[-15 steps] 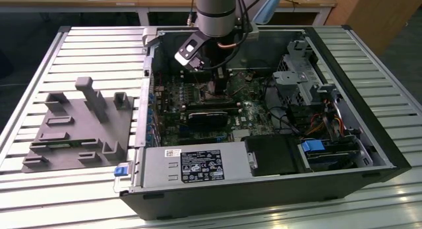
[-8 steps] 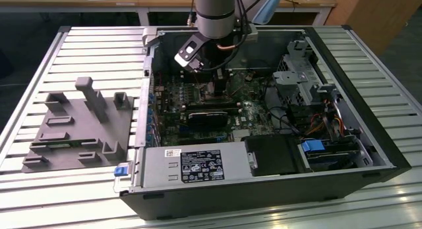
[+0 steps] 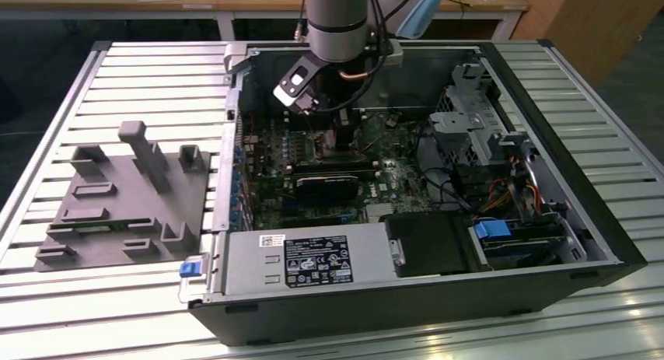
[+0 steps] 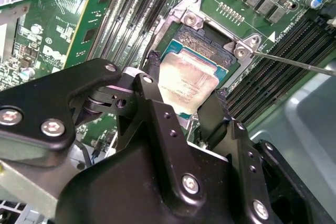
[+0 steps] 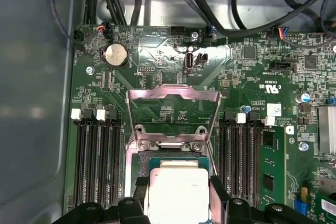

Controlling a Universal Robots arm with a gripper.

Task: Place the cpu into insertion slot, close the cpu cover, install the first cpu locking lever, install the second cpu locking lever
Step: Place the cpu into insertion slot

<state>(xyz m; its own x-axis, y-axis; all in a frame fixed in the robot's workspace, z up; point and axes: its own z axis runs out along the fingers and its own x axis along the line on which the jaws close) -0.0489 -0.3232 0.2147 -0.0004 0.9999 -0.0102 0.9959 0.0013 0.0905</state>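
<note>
The cpu (image 4: 193, 81), a small square chip with a silver top, sits between my gripper's (image 4: 187, 77) black fingers (image 4: 153, 61), which are shut on two of its opposite edges. It hangs slightly tilted just over the insertion slot (image 4: 202, 38), whose dark centre shows beyond it. In the first wrist view the cpu (image 5: 178, 195) covers most of the insertion slot (image 5: 170, 159), and the cpu cover (image 5: 173, 94) stands swung open behind the slot. A thin locking lever (image 4: 294, 62) sticks out past the slot's corner. In the exterior view my gripper (image 3: 337, 142) is low inside the open computer case.
Long black memory slots (image 5: 94, 161) flank the socket on both sides. A black card (image 3: 326, 185) lies just in front of the gripper. The power supply (image 3: 301, 259), drive cage (image 3: 477, 119) and cables (image 5: 252, 19) crowd the case. A grey fixture (image 3: 124, 193) sits outside it.
</note>
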